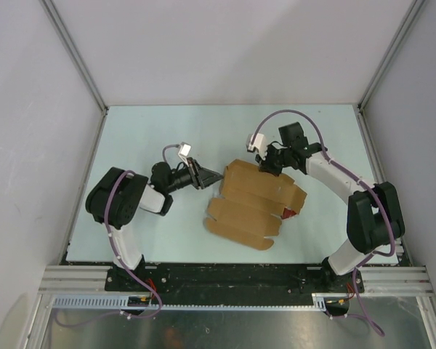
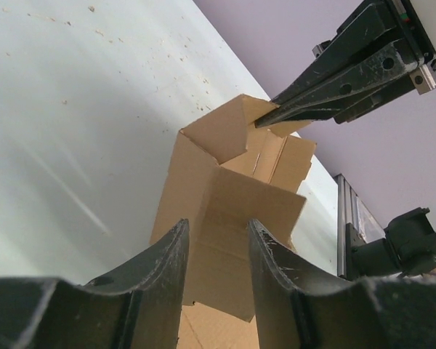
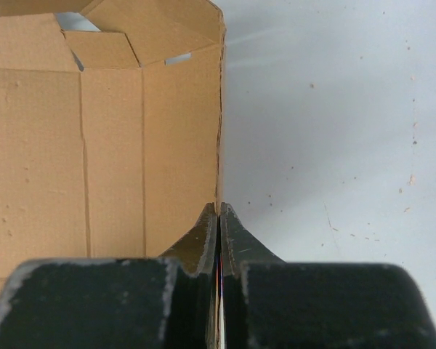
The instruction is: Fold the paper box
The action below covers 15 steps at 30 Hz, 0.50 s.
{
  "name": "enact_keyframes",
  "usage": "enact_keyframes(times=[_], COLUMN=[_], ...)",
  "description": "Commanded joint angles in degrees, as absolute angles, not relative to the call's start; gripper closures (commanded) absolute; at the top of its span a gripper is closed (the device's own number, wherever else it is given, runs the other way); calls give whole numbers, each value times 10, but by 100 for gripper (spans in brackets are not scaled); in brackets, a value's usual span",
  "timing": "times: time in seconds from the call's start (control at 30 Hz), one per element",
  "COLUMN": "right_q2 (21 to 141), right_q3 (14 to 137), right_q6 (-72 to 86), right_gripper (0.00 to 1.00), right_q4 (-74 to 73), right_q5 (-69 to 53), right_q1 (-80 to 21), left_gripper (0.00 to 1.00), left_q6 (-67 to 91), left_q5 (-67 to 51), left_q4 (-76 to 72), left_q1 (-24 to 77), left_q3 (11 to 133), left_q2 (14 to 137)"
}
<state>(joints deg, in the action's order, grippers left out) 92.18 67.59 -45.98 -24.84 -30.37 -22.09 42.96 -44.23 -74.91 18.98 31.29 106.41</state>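
At 7 o'clock on the table: left arm, elbow bent, stretched toward 3 o'clock. At its end, left gripper, tips right at the 10 o'clock corner of the box. From the left wrist: 2 fingers plainly apart, about half spread, a raised brown panel showing in the gap. Cannot tell whether either pad presses the cardboard.

Mid-table, a little toward 3 o'clock: the box itself, part folded. Creased panels and rounded tabs lying flat toward 6 o'clock, 1 wall standing up on the 12 o'clock side. At its 4 o'clock edge, partly hidden by cardboard: red packet.

From 5 o'clock: right arm, arched round to the 12 o'clock side of the box. There, right gripper, closed tight on the thin edge of the upright wall, cardboard sandwiched between both fingers. Same pinch seen from the left wrist at 1 o'clock: black fingertips clamped on the top of a flap.

Beyond: pale, speckled tabletop, then grey walls.
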Motion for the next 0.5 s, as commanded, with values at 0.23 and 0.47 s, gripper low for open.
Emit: enact_keyframes(times=[0.23, 0.47], right_q2=[881, 846], right_q3=[633, 592], right_q6=[-501, -502], right_gripper=[100, 100], right_q4=[-208, -173], right_q5=[-233, -200], right_q1=[-244, -259], left_gripper=[59, 59], left_q6=[390, 382], left_q5=[-457, -460], left_q4=[-878, -881], left_q1=[204, 224], left_q3=[295, 300], left_q2=[1063, 1084])
